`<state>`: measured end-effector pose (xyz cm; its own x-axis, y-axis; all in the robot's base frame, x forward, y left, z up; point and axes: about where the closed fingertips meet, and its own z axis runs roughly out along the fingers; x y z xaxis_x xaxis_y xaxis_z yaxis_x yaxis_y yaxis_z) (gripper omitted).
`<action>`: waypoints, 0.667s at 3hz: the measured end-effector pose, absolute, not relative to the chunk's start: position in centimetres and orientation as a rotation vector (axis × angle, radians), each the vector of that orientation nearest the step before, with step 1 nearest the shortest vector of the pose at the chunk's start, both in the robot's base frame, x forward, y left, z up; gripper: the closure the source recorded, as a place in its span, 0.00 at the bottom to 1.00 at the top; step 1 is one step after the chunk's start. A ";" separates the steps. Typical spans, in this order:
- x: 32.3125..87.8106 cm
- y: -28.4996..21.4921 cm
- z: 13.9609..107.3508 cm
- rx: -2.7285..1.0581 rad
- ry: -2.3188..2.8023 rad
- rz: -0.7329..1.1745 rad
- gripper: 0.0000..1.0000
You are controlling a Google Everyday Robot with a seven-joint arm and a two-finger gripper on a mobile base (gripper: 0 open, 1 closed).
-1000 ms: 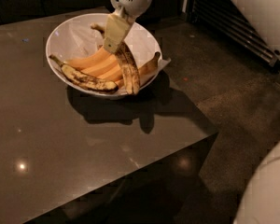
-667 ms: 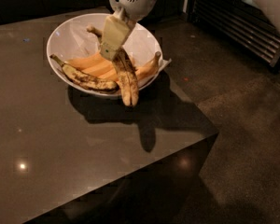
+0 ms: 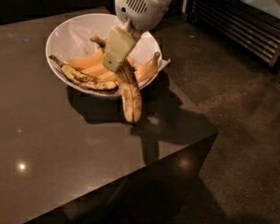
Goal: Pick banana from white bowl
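The white bowl (image 3: 70, 31) stands on the dark table at the upper left of the camera view. My gripper (image 3: 117, 62) reaches down over the bowl's front right side and is shut on the banana (image 3: 130, 94), a long dull yellow one streaked with brown. The banana hangs from the fingers, its lower end past the bowl's rim and over the table. Cleaner yellow-orange bananas (image 3: 91, 64) and a slim black-spotted banana (image 3: 84, 80) lie in the bowl.
The dark glossy table (image 3: 60, 157) ends in a corner at the right, about (image 3: 214, 134). Beyond it is dark floor (image 3: 252, 139). A slatted grille (image 3: 242, 22) runs along the upper right.
The gripper has carried the brown-streaked banana forward; its lower end now hangs past the bowl's rim over the table.
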<state>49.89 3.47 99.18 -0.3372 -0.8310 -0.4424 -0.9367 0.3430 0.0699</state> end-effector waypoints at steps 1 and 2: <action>46.9 2.4 97.5 -1.500 2.322 0.522 1.00; 45.2 1.9 95.8 -1.464 2.354 0.581 1.00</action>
